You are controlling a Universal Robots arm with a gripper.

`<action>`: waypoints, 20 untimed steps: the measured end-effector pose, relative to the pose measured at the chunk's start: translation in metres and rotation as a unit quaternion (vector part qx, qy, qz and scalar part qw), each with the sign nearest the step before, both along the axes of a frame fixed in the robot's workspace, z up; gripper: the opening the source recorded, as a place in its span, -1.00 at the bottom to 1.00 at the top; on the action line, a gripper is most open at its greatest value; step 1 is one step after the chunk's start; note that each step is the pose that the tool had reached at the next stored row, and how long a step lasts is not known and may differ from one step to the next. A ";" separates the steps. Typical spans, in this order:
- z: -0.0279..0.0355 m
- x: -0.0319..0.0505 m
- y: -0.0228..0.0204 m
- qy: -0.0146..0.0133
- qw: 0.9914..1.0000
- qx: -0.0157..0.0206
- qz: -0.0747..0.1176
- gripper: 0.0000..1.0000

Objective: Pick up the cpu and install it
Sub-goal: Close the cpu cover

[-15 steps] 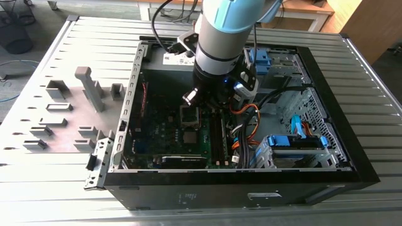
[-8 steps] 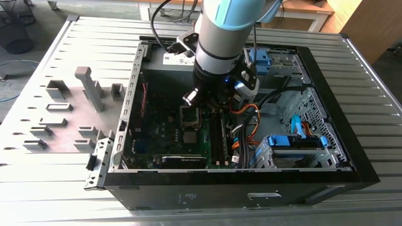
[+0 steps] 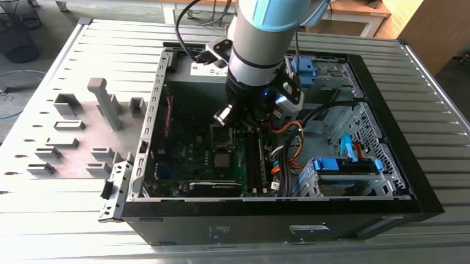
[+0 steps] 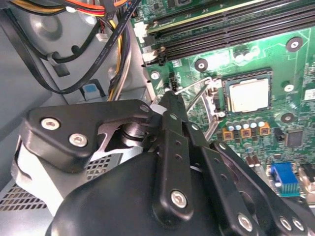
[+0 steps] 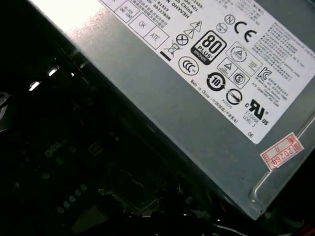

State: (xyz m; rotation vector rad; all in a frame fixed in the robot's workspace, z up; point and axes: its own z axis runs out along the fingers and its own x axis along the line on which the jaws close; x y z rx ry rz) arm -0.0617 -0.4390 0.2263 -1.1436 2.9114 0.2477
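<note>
The cpu [image 4: 250,95], a small square chip with a silvery top, lies flat in the dark socket frame [image 4: 226,73] on the green motherboard [image 4: 305,64]. In the exterior view the cpu [image 3: 222,160] shows as a pale square just below the arm's tool. My gripper [image 4: 170,98] hangs low inside the open computer case [image 3: 382,137], its black fingers drawn together to a narrow tip. That tip sits beside the socket's thin wire lever [image 4: 194,88], a short way from the chip, and no chip is between the fingers. In the exterior view the gripper [image 3: 224,117] is over the upper part of the motherboard.
Black memory slots [image 4: 221,24] run beside the socket. Orange, yellow and black cables [image 4: 115,34] hang close to the fingers. The grey power supply [image 5: 187,98] lies near the wrist. Blue drive bays [image 3: 345,165] fill the case's right. Grey holder blocks [image 3: 74,126] stand on the table's left.
</note>
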 end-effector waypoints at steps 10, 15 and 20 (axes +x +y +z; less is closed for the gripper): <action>0.0029 0.0000 -0.0049 0.000 1.000 -0.002 0.012 -0.79; 0.0053 0.0000 -0.0096 0.000 1.000 -0.002 0.018 -0.79; 0.0061 0.0000 -0.0136 0.000 1.000 -0.002 0.022 -0.79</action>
